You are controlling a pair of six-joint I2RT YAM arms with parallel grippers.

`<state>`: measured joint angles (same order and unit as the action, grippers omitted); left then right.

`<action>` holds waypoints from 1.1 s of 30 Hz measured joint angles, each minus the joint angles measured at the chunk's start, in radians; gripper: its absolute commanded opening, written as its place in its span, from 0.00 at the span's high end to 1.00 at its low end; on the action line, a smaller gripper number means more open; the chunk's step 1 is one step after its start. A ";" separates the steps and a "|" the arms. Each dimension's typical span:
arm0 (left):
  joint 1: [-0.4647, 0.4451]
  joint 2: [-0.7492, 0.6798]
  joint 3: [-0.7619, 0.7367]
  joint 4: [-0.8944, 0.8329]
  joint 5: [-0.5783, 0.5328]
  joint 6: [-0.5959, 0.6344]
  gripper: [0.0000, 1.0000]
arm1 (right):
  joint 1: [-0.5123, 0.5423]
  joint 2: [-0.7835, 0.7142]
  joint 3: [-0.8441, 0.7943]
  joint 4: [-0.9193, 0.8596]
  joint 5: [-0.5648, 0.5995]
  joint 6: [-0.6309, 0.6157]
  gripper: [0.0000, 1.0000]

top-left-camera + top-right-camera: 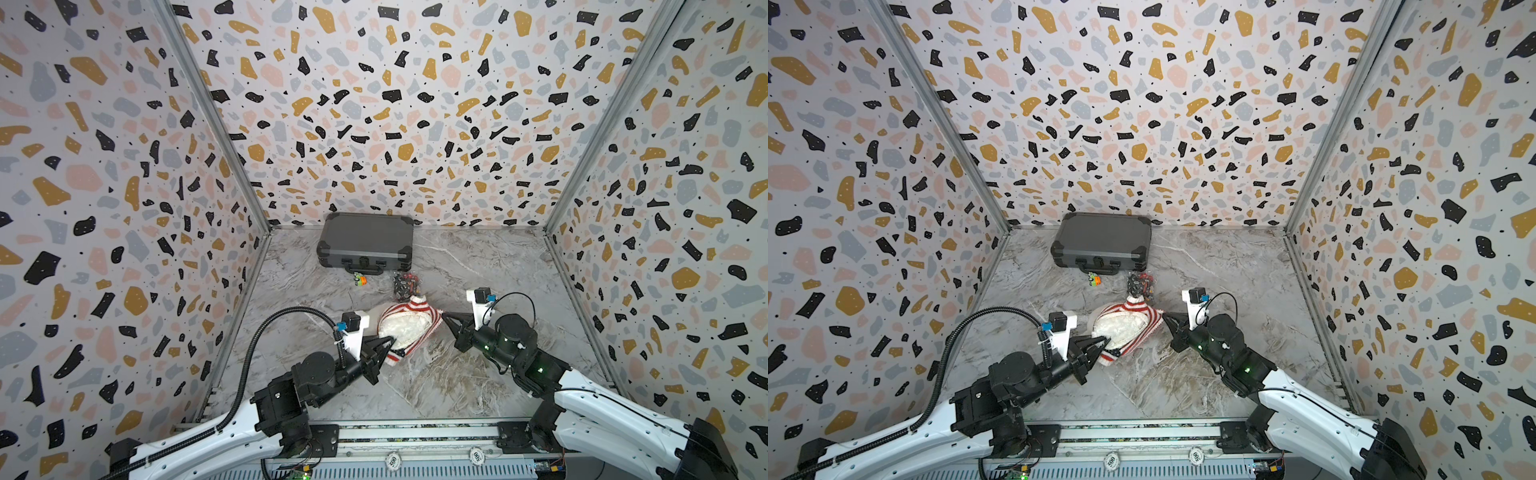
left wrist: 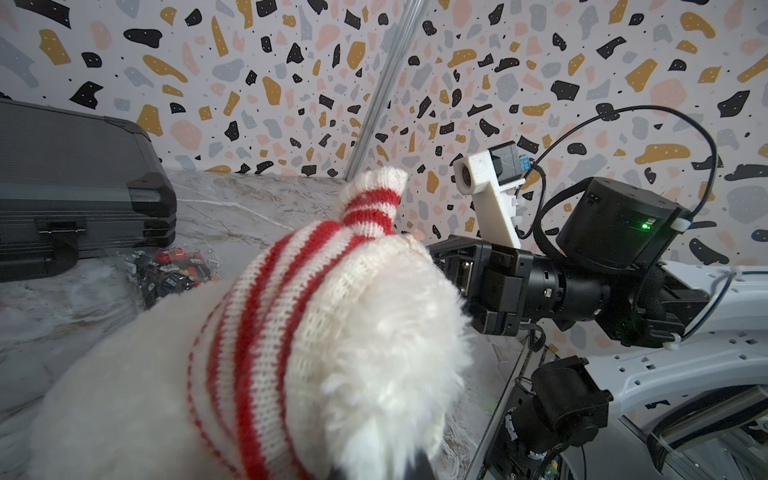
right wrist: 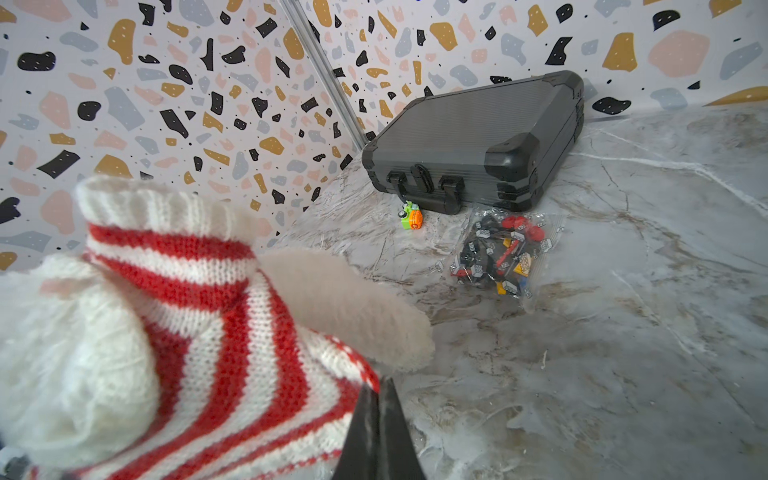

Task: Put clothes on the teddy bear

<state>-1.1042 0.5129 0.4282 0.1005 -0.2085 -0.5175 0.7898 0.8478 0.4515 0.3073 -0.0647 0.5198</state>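
Holding the sweater (image 1: 417,308) with my left hand (image 1: 391,341) clamped on its hem and my right hand (image 1: 444,314) pinched shut on its side, I judge the bear (image 1: 404,328), held up between them, light, soft and floppy: grip knit edges, not fur.

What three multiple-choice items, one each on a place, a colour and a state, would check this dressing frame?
1. Where is the small green-and-orange toy?
A) just in front of the grey case
B) on its lid
C) against the right wall

2. What colours is the sweater around the teddy bear?
A) blue and yellow
B) plain black
C) red and white stripes

3. What is the right gripper doing?
A) hanging wide open above the case
B) shut on the sweater's edge
C) holding the toy

Key: 1 A, it lies by the case's handle. 2 C, the striped knit shows in every view. 3 B, its closed tips pinch the knit in the right wrist view.
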 measured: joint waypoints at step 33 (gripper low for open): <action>0.002 -0.014 -0.023 0.085 0.001 -0.026 1.00 | 0.119 0.283 0.079 0.117 -0.228 -0.127 1.00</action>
<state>-1.1023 0.4992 0.4057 0.1852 -0.2077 -0.5438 0.9089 1.1313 0.5301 0.4244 -0.2924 0.3931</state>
